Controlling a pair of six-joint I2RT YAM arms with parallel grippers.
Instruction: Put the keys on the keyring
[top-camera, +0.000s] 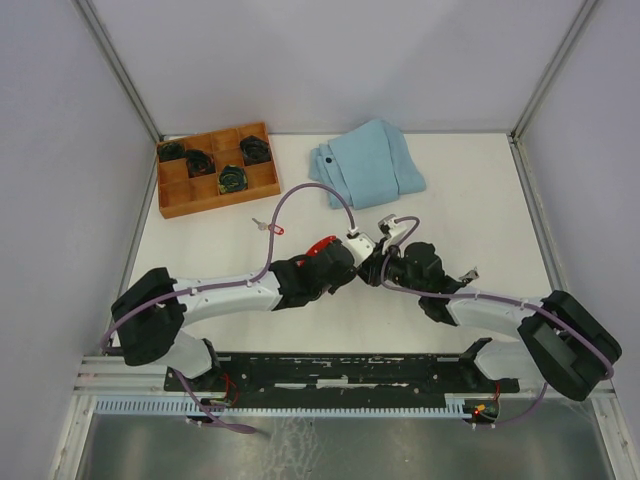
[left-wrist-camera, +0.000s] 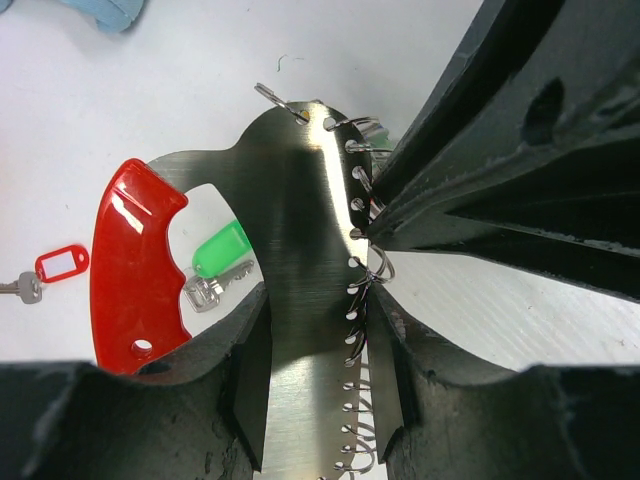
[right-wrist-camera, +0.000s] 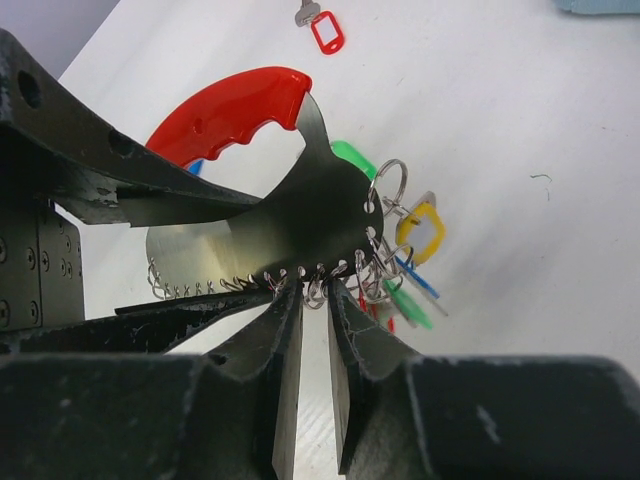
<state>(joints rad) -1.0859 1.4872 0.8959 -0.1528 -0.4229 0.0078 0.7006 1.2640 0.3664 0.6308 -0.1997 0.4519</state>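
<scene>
Red-handled, the keyring (left-wrist-camera: 300, 200) sat mid-frame in the right wrist view, its steel plate clamped between the left gripper (left-wrist-camera: 320, 310) fingers; the right gripper (right-wrist-camera: 312, 300) tips narrowly flanked one edge loop, whether pinching it I could not tell; tagged keys (right-wrist-camera: 420, 232) hung right of centre; a red-tagged key (right-wrist-camera: 325, 30) lay apart at the top edge.

Pinches a small wire loop at the lower edge of the keyring (right-wrist-camera: 300, 225) between the close-set tips of the right gripper (right-wrist-camera: 312, 292). Clamps the steel plate from the left, under its red handle, in the left gripper (right-wrist-camera: 272, 245). Carries a yellow-tagged key (right-wrist-camera: 420, 232) and a green-tagged key (right-wrist-camera: 410, 305) on loops at right. Shows a red-tagged key (right-wrist-camera: 322, 28) lying apart on the white table (right-wrist-camera: 520, 120).
</scene>
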